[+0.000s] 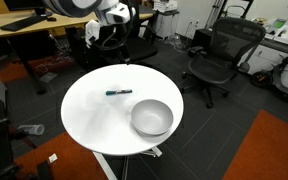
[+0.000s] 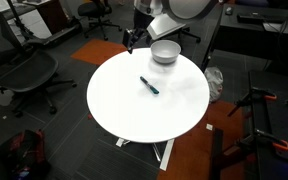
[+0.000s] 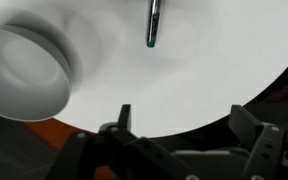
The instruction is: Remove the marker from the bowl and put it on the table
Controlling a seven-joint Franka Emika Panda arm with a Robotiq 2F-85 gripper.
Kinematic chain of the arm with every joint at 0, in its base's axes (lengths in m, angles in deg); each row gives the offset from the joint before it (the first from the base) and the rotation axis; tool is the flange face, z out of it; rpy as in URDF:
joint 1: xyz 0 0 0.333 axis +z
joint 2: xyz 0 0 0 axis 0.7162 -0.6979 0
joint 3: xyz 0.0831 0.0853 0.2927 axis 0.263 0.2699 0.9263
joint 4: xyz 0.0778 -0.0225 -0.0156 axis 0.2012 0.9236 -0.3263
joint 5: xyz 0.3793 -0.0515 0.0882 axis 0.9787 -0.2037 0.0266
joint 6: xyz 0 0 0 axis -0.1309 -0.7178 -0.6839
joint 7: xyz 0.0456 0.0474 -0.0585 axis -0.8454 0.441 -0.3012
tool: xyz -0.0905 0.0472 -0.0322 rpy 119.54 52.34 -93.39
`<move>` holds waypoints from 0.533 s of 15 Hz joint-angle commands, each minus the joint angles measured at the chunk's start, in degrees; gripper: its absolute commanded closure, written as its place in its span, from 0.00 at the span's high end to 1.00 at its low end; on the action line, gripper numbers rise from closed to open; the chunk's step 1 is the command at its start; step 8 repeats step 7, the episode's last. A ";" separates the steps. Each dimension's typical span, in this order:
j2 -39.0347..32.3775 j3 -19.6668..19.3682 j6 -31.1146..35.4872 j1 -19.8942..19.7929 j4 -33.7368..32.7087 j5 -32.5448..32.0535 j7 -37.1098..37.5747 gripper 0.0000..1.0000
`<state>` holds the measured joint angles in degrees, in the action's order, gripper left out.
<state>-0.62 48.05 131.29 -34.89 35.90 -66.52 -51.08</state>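
Observation:
The marker [image 1: 119, 92], dark with a teal-green part, lies flat on the round white table [image 1: 89, 118], apart from the light grey bowl [image 1: 152, 117]. Both exterior views show this: the marker [image 2: 149, 85] is near the table's [image 2: 144, 115] middle and the bowl [image 2: 165, 51] is near its rim. The bowl looks empty. My gripper [image 1: 111, 35] hangs above the table's edge, away from both, and shows in an exterior view [image 2: 132, 40]. In the wrist view the gripper [image 3: 184, 125] is open and empty, with the marker [image 3: 153, 25] and the bowl [image 3: 19, 70] beyond it.
Black office chairs [image 1: 219, 55] and wooden desks [image 1: 29, 25] stand around the table. Another chair [image 2: 24, 70] stands on the dark floor, with orange carpet [image 2: 199, 150] beside the pedestal. A black bench stands close to the table.

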 commanded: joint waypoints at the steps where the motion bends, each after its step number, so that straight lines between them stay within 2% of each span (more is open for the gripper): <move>1: 7.37 0.41 -2.31 -0.34 4.85 -2.69 -0.24 1.00; 3: 9.34 1.05 -3.02 -0.86 5.89 -3.65 -0.34 1.00; 4: 5.56 1.59 -1.43 -1.57 2.88 -2.91 0.31 1.00; 8: 7.48 1.98 -1.90 -1.85 4.20 -3.14 0.28 1.00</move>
